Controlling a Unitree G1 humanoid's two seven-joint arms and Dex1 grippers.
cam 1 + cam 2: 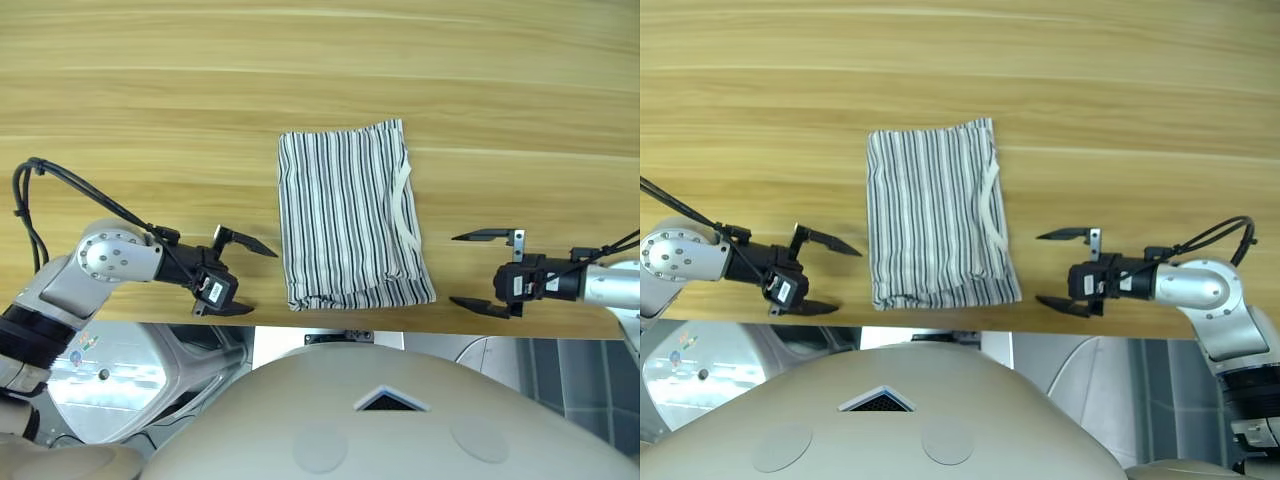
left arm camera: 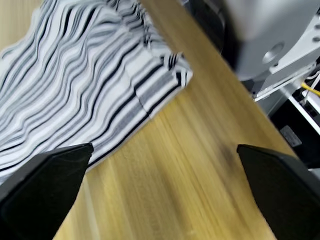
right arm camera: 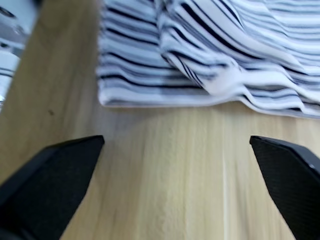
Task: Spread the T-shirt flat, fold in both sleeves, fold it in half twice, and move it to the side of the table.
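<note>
The T-shirt (image 1: 350, 215), white with dark stripes, lies folded into a compact rectangle on the wooden desk (image 1: 300, 60); it is close to the near edge, about in the middle of that edge, and its short near side almost reaches it; a white neck band (image 1: 402, 205) shows along its right side. The left gripper (image 1: 262, 281) is just beside the shirt's near left corner, close to the near edge of the desk; its jaws are spread wide and hold nothing; the tips point at the cloth without touching it. The right gripper (image 1: 454, 269) is on the opposite side, near the shirt's near right corner and a little apart from the cloth; its jaws are also spread wide and empty. Black cables (image 1: 60, 190) run along the left arm.
</note>
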